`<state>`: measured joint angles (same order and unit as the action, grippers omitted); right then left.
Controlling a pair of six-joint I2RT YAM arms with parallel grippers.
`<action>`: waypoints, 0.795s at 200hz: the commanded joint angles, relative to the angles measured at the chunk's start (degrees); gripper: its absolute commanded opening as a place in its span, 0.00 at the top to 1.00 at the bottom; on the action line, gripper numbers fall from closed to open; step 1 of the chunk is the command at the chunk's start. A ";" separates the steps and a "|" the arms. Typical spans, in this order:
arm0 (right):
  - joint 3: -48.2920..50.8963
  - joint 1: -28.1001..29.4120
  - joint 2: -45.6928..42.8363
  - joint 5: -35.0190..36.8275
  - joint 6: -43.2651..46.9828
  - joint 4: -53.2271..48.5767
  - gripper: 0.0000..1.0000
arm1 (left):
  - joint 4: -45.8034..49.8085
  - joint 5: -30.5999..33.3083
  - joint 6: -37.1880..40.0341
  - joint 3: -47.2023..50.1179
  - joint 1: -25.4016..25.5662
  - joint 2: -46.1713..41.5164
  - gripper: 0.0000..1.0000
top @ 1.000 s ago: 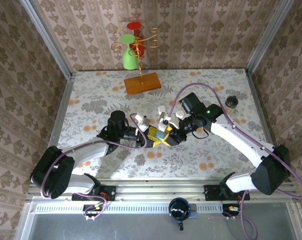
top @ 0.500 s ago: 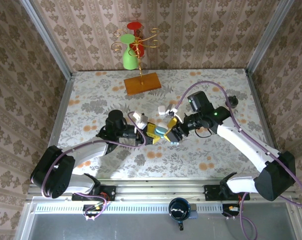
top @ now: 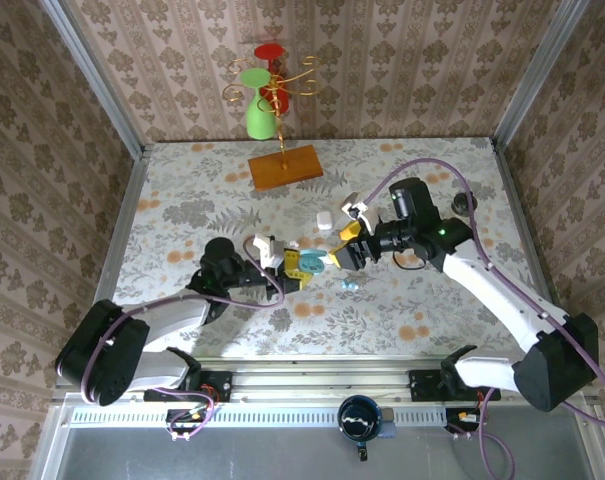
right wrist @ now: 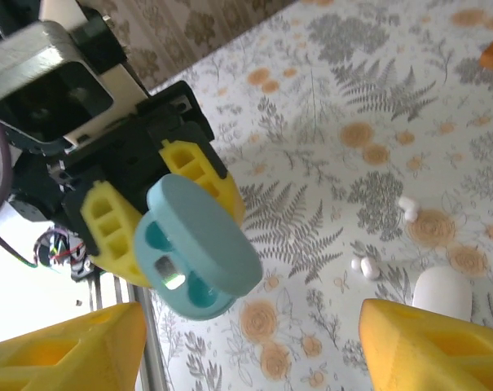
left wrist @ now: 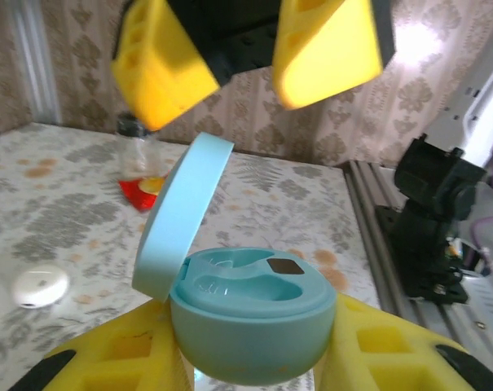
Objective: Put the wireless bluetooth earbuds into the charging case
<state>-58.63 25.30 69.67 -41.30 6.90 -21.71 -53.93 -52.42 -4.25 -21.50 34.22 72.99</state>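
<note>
A pale blue charging case (left wrist: 248, 319) sits between the yellow fingers (left wrist: 107, 358) of my left gripper (left wrist: 250, 362), which is shut on it. Its lid (left wrist: 181, 216) stands open and both hollows look bare. From above, the case (top: 311, 262) is held well above the table at mid-front by the left gripper (top: 296, 266). My right gripper (top: 344, 246) hangs open just right of it, holding nothing. In the right wrist view the case (right wrist: 193, 257) lies ahead of the right gripper (right wrist: 246, 350). Pale blue earbuds (top: 350, 285) lie on the table; white earbuds (right wrist: 365, 266) lie farther back.
A closed white case (top: 325, 220) rests behind the grippers, also seen as the white case (right wrist: 442, 289). A wooden stand (top: 285, 166) with green and red cups is at the back. A small dark jar (top: 464, 203) stands far right. The metal rail (top: 312, 385) borders the near edge.
The right gripper has opened and moved up and toward the back, away from the case. The left gripper has shifted a little left and nearer with the case.
</note>
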 commanded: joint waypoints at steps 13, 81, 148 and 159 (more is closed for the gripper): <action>4.47 -0.86 -5.41 7.32 -10.61 12.28 0.29 | -11.08 8.40 1.85 3.40 -1.05 -1.07 0.69; 5.27 6.12 -1.87 10.71 -2.42 15.54 0.25 | -16.69 4.40 -0.75 2.30 -1.86 2.17 0.69; 2.35 9.24 4.14 12.10 5.09 14.64 0.22 | -18.78 1.32 -6.02 0.86 -2.40 3.60 0.69; 2.05 9.26 4.81 13.27 4.64 15.25 0.22 | -18.88 0.71 -6.38 0.59 -2.41 3.81 0.69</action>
<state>-53.71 34.09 73.28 -31.20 9.21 -7.84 -69.65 -48.64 -8.03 -18.92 32.10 76.14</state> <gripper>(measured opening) 0.784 0.346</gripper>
